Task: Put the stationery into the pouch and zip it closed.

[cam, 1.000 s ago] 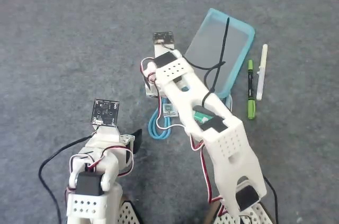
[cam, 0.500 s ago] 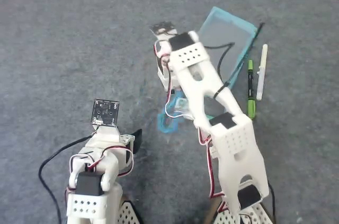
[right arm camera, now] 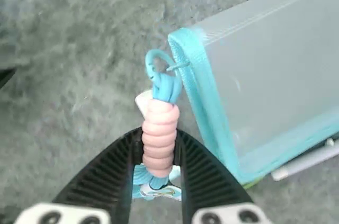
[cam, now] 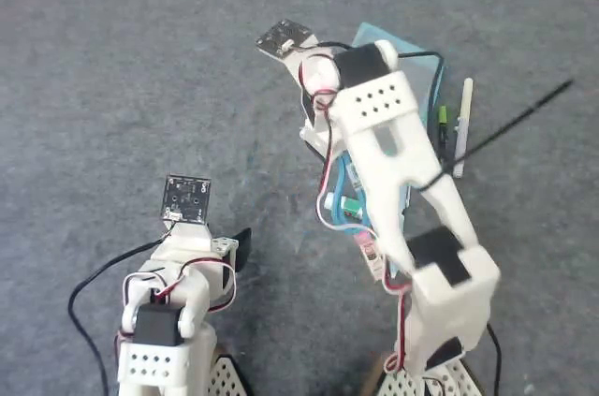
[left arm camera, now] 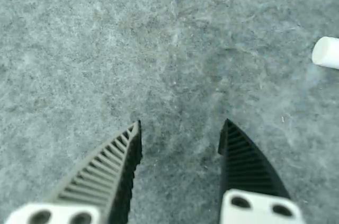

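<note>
The pouch point(right arm camera: 265, 75) looks light and floppy, its clear walls firmed only by the teal webbing at the edge; it will likely slide on the bench point(cam: 140, 87) if tugged by its zip alone, so the far end wants pinning. The ribbed pink wrap on the coiled blue cable gives a sure hold, and the right claw point(right arm camera: 158, 135) is clamped on it; the cable is lifted apart from the pouch. The green pen point(cam: 442, 120) and white pen point(cam: 460, 124) lie just beside the pouch, outside it; both are thin, hard and apt to roll, best pinched across mid-barrel. The left claw point(left arm camera: 180, 128) hangs apart over bare bench, holding nothing.
</note>
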